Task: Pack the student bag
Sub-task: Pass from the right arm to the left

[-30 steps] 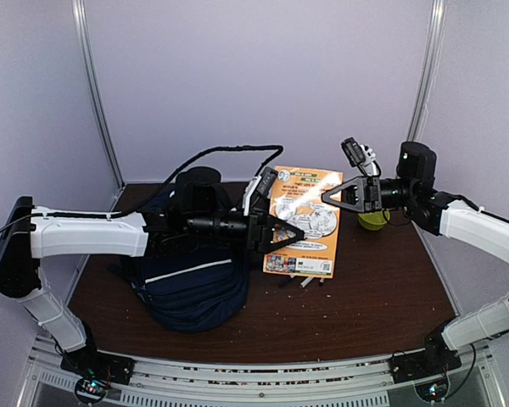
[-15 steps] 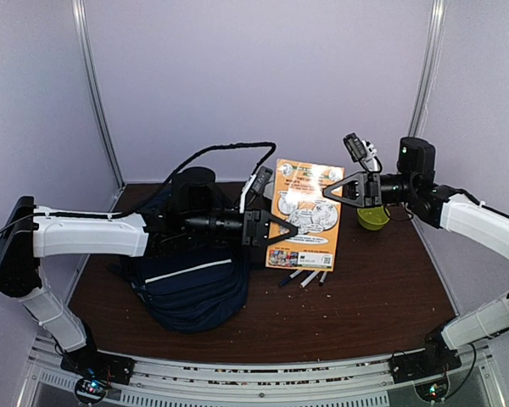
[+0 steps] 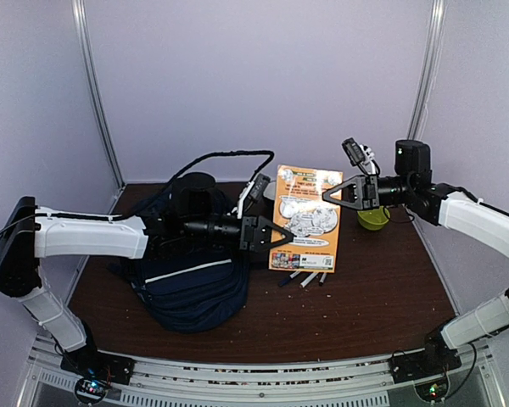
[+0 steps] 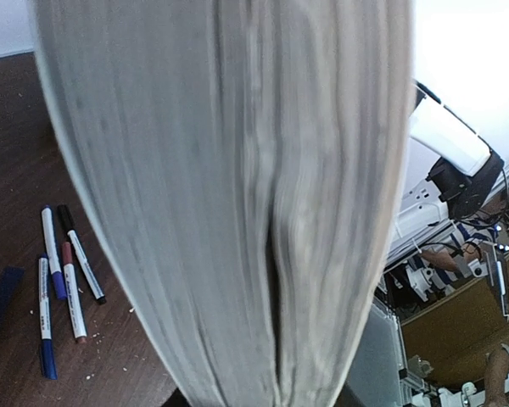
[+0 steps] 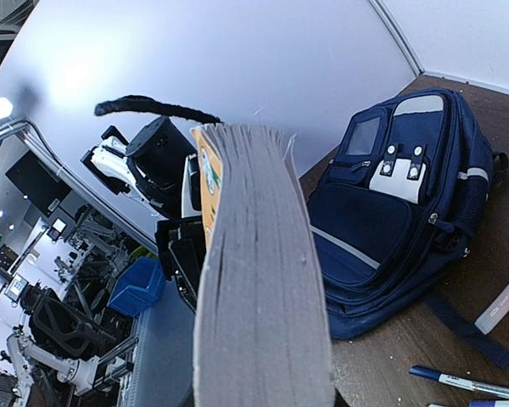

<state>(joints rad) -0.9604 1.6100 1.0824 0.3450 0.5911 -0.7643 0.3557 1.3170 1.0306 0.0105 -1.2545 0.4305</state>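
The student bag (image 3: 191,284), navy blue with a white stripe, lies on the table's left side under my left arm; the right wrist view shows the student bag (image 5: 390,212) from its front pockets. An orange book (image 3: 310,220) stands upright above the table's middle. My right gripper (image 3: 327,195) is shut on its upper right edge. My left gripper (image 3: 280,235) is shut on its lower left edge. The book's grey page edges (image 4: 237,195) fill the left wrist view, and the page edges (image 5: 263,280) also block the middle of the right wrist view.
Several markers (image 3: 304,277) lie on the brown table just under the book, and the left wrist view shows the markers (image 4: 64,280) as well. A green cup (image 3: 374,219) stands behind the right gripper. A white stick-shaped thing (image 5: 500,305) lies near the bag's strap.
The left gripper has closed on the book's lower left edge. The book has shifted slightly but stayed upright, and the markers still show beneath it.
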